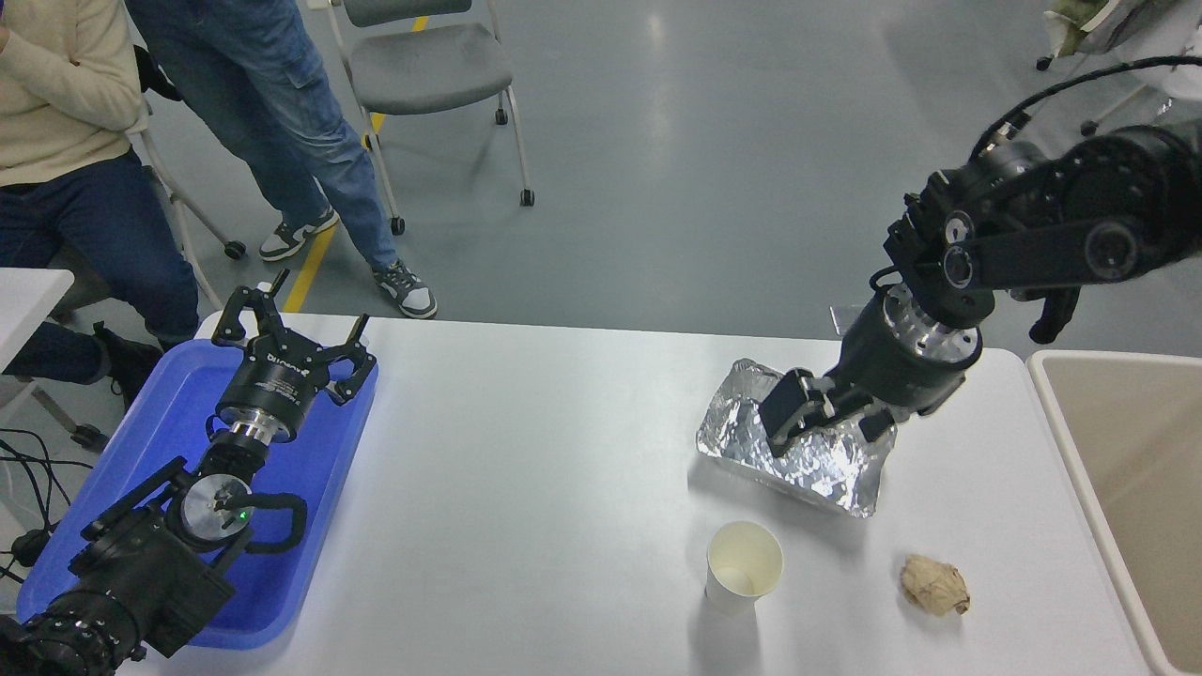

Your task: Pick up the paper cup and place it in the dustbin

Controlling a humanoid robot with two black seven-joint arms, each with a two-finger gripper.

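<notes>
Right gripper (826,418) over the foil tray (826,460), fingers apart, empty | paper cup (744,566) upright on the desk (526,488), near edge | likely light, thin-walled, crushable: pinch gently across the rim | dustbin (1127,451) far right

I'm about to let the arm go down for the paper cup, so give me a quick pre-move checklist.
1. Paper cup upright, mouth up: ok.
2. Right gripper open and empty: ok.
3. Gripper above the cup: not ok, it hangs over the foil tray.
4. Paper ball apart from the cup: ok.
5. Dustbin open at the table's right: ok.
6. Left gripper parked over the blue tray: ok.
</notes>
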